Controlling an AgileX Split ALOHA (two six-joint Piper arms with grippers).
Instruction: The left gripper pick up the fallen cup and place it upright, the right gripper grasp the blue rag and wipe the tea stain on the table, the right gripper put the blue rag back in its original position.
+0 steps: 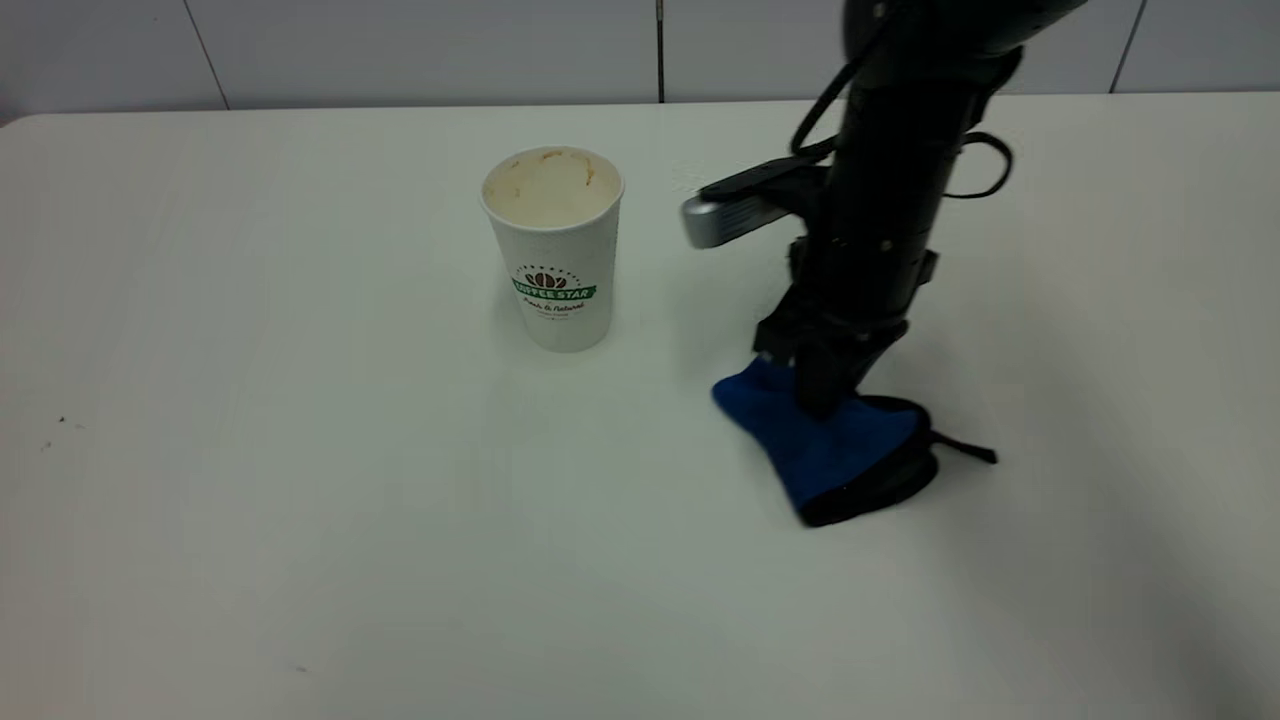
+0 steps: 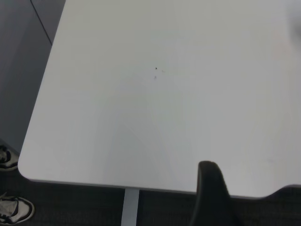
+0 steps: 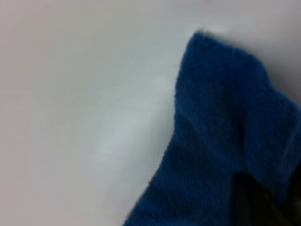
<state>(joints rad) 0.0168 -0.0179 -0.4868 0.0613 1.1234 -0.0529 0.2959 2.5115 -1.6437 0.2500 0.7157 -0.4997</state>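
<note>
The cup [image 1: 553, 245] is standing upright on the counter [image 1: 250, 500], mouth up and logo facing the outside camera, so the first step looks finished. The work in hand belongs to the right gripper [image 1: 822, 385], which is pointing straight down into the blue rag [image 1: 830, 450] and pressing it against the counter, well to the right of the cup. Its jaws are closing narrowly on a bunch of the cloth; in the right wrist view the rag [image 3: 221, 141] is filling the lower right of the frame, rucked up against a dark finger. The rag's black loop [image 1: 965, 447] is trailing out to the right.

No brown stain is showing anywhere on the bare counter, so either the rag is covering it or it is already wiped; I cannot tell which. By my reading the arm is either wiping or about to carry the rag back.

The next move calls for keeping the grip firm while sliding or lifting the cloth, steering clear of the cup.

The left gripper [image 2: 211, 195] is sitting idle near the counter's edge, with one dark finger showing, and its jaws are standing open.
</note>
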